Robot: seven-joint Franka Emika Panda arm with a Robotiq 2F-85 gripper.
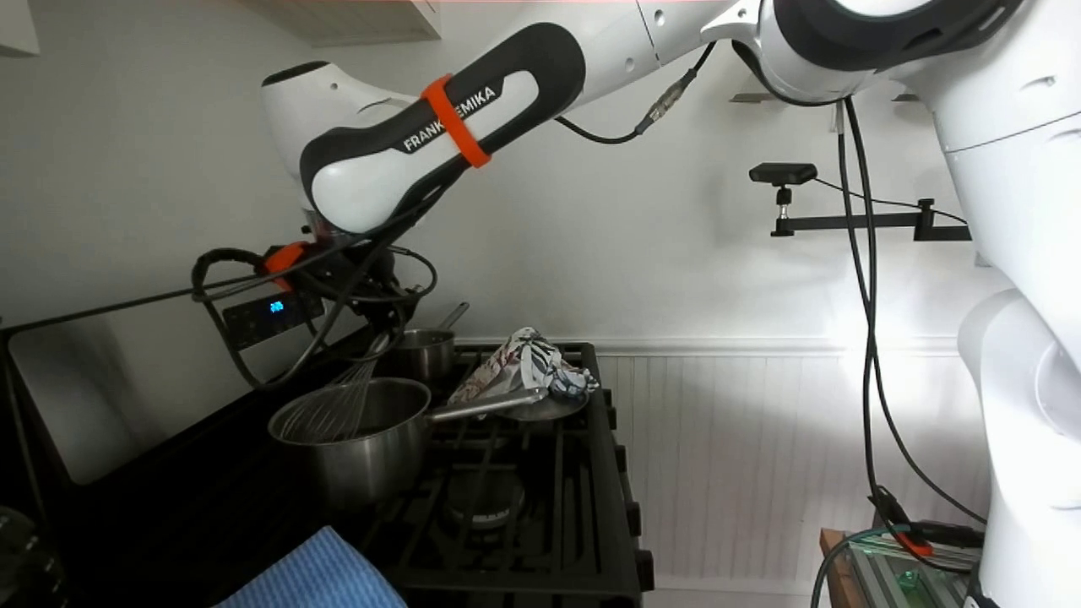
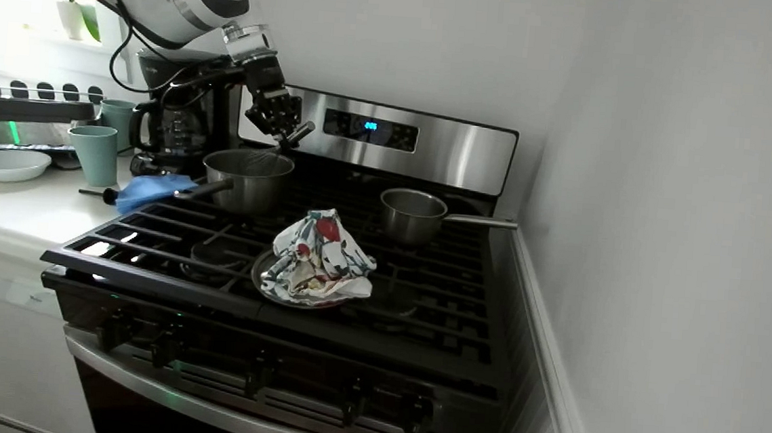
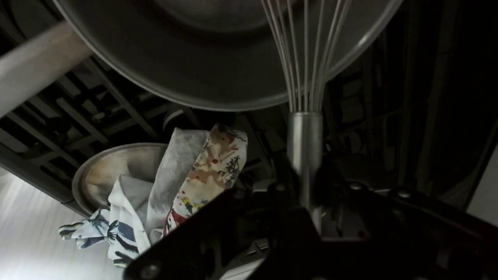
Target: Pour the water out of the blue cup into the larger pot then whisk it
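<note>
On arm [image 1: 540, 67]: "FRANK…EMIKA" | display [image 2: 370, 128]: illegible | whisk [image 3: 305, 136] in larger pot [image 1: 363, 464]

I am wearing glossy white arm links [image 1: 612, 55] with black joint covers [image 1: 553, 63], an orange-red strap [image 1: 456, 122] crossing my white Franka Emika lettering [image 1: 422, 136]. Black cables [image 1: 224, 253] are looping about me, one bearing a metallic inline connector [image 1: 665, 103], while a black cap [image 1: 296, 73] is topping my white wrist [image 1: 291, 118]. Round grey screw heads [image 3: 404, 193] are dotting my black Robotiq fingers [image 3: 233, 212].

From my end I see the black, grated worktop [image 2: 150, 281] — on it, the larger pot [image 2: 252, 191]; the smaller steel pot [image 2: 412, 225]; near its front, a shallow pan [image 3: 103, 169].
</note>
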